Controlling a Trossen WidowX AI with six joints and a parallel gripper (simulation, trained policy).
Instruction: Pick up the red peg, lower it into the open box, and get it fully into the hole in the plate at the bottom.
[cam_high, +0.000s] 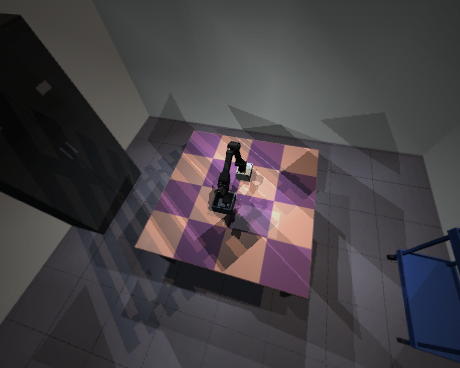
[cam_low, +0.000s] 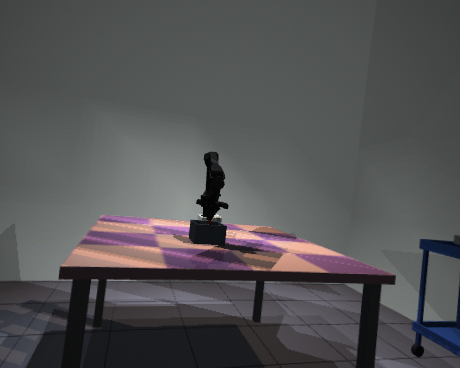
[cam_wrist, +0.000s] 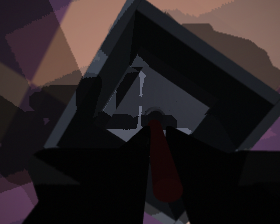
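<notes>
Well inside the edges of the checkered purple-and-orange square table (cam_high: 288, 258) (cam_low: 227, 273), nearer its far edge than its front corners in the exterior view, the black metal two-fingered gripper (cam_low: 210, 216) (cam_wrist: 157, 131) is clamped on the slim red cylindrical peg (cam_low: 209, 222) (cam_wrist: 166, 167) above the dark grey open-topped square box (cam_high: 216, 208) (cam_low: 207, 233) (cam_wrist: 204, 48). Picking up and bringing it to the box look done; lining up with the hole, lowering and full seating seem left, though the dim wrist view cannot settle the peg tip's exact height or its alignment.
</notes>
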